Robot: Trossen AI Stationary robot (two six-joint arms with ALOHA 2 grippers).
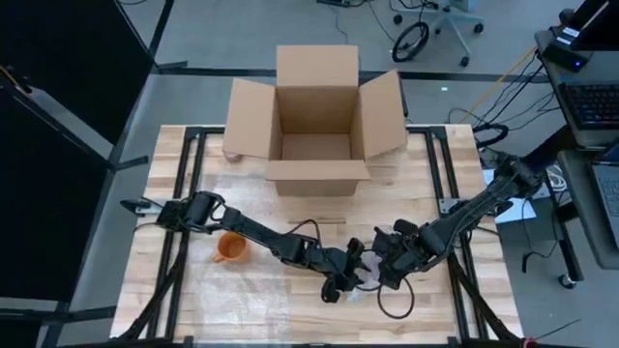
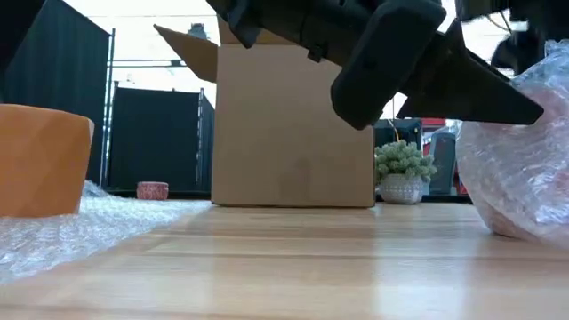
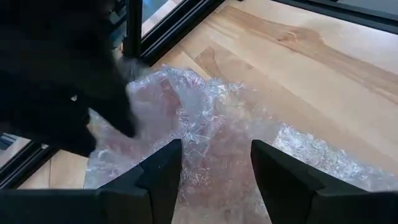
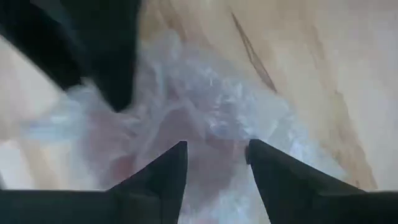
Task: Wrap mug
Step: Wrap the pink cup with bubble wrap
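Note:
An orange mug (image 1: 230, 248) (image 2: 40, 160) stands upright on the table's left half, at the edge of a flat sheet of bubble wrap (image 2: 84, 222). Right of centre, near the front edge, lies a bundle of bubble wrap (image 1: 363, 283) (image 3: 199, 124) (image 4: 205, 118) with something pinkish inside. My left gripper (image 1: 340, 282) (image 3: 214, 168) is open at the bundle's left side. My right gripper (image 1: 379, 271) (image 4: 216, 162) is open at its right side. In both wrist views the bundle lies just ahead of the open fingers. My left gripper reaches the bundle from the table's left, slanting down; in the right wrist view a dark fingertip (image 4: 118, 87) lies against the wrap, but I cannot tell whether it touches. My right gripper comes from the right, a fingertip (image 3: 121, 121) at the wrap's edge; touch cannot be told.
An open cardboard box (image 1: 314, 121) (image 2: 293, 124) stands at the table's far middle, flaps spread. A small reddish thing (image 2: 153, 189) sits left of it. Black frame rails (image 1: 184, 174) run along both sides of the tabletop. Bare wood lies between the box and the grippers.

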